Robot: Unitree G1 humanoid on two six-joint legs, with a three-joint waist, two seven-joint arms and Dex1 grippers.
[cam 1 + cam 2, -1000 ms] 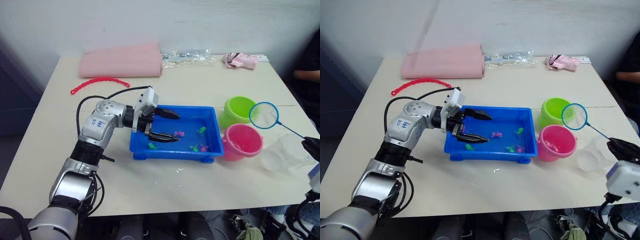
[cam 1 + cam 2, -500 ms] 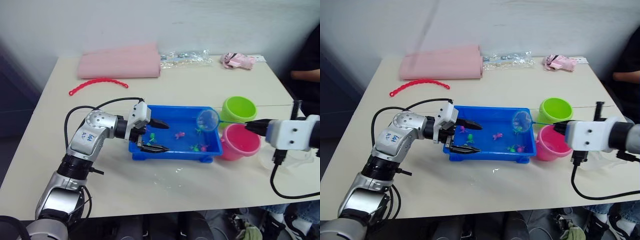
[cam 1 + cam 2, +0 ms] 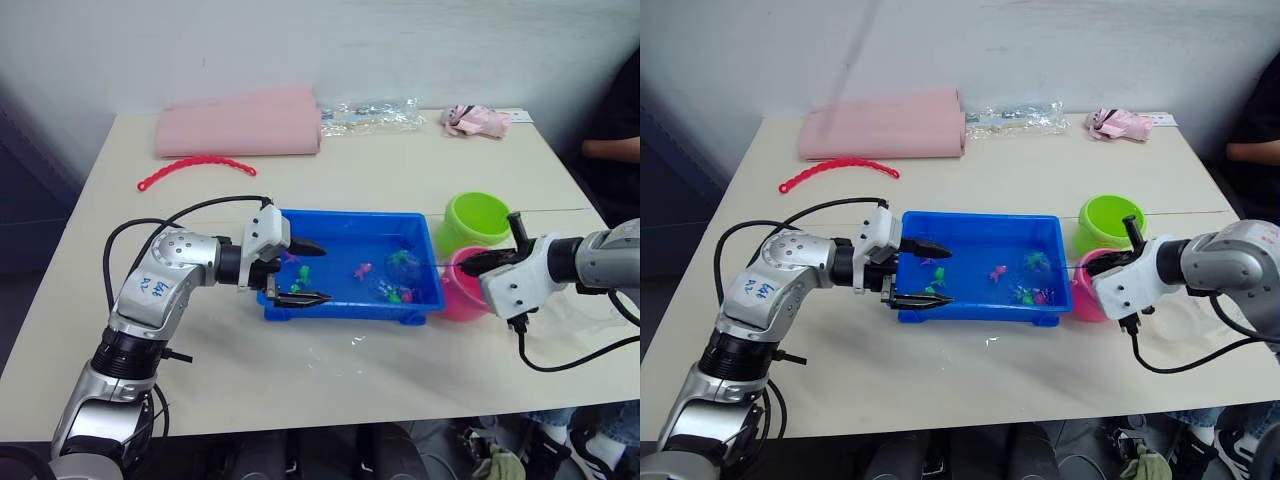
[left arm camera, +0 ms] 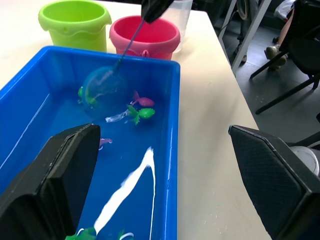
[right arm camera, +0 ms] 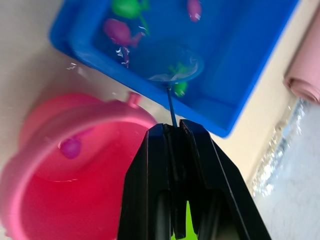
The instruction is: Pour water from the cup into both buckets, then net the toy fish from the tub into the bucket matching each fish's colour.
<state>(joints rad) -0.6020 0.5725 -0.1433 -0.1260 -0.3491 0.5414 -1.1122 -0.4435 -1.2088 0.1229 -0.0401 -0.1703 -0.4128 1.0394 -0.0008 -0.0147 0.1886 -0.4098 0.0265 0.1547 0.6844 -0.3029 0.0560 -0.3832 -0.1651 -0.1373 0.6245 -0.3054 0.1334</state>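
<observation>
The right gripper [image 3: 470, 263] is clamped on the thin handle of the net [image 4: 102, 86], whose blue hoop reaches out ahead of its fingertips and dips into the water at the near-right end of the tub [image 3: 345, 222]. In the right wrist view the handle runs straight from between the closed fingers [image 5: 200, 165] down to the hoop, with a green fish [image 5: 177, 69] lying inside or under the mesh; which of the two cannot be told. A pink fish [image 4: 142, 101] and another green fish [image 4: 141, 113] float just beside the hoop, on the side toward the tub's near wall.

The pink bucket [image 3: 462, 290] sits directly beneath the right gripper, touching or nearly touching the tub's end wall, with a small pink object lying at its bottom. The green bucket [image 3: 476, 220] stands just beyond the pink one, farther from the robot. The clear cup [image 4: 180, 12] stands behind the pink bucket in the left wrist view.

At the tub's opposite end, the left gripper [image 3: 305, 272] is spread wide, its two black fingers well apart, one over the tub's far-left interior and the other at the near rim. More small fish lie in the water between those fingers.
</observation>
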